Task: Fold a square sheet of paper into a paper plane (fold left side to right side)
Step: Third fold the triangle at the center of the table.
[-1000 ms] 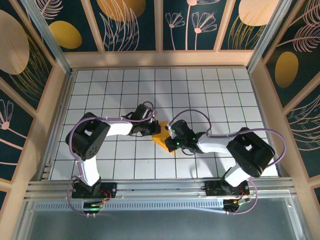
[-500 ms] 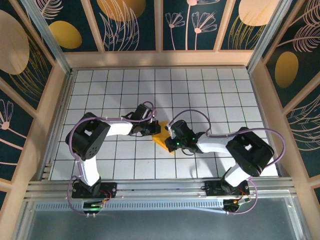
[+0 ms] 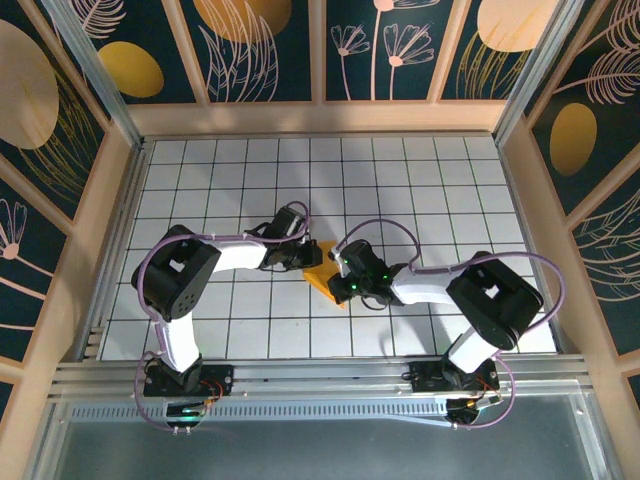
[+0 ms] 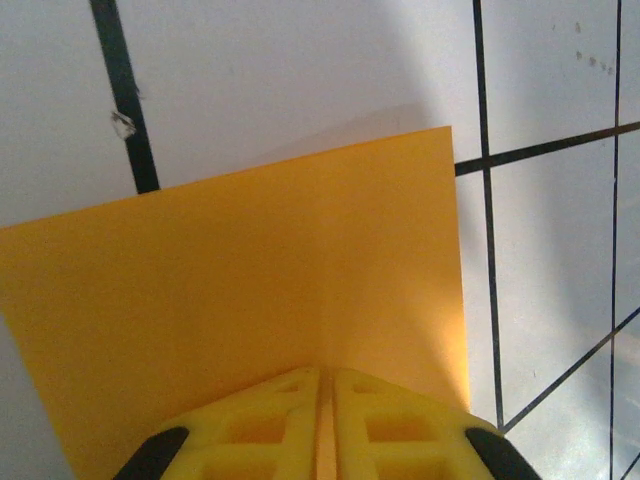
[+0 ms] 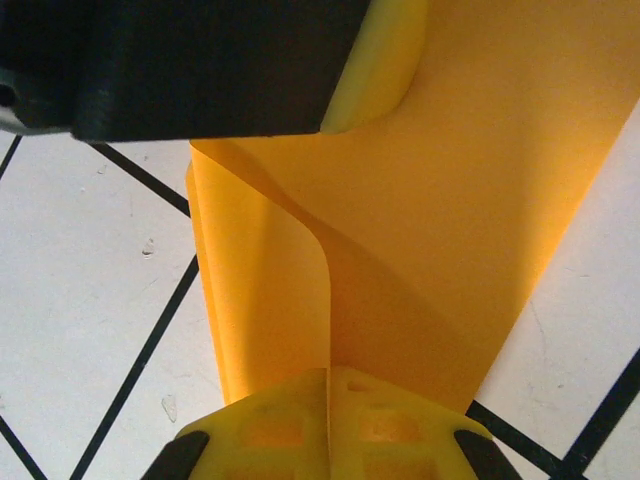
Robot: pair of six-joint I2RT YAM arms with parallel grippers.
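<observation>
Our left claw (image 4: 326,388) is opening and our right claw (image 5: 328,388) clamps an edge of the sheet of paper (image 4: 250,270). We judge it light, floppy and easily creased, best held by its edges.

One sheet of paper (image 4: 250,270), two tools, left tool (image 4: 326,374) and right tool (image 5: 327,374), one tiled table (image 3: 450,200).

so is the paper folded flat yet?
Folded over, not flat: the paper has its upper layer bowing up off the lower one, edge pinched in the right gripper.
</observation>
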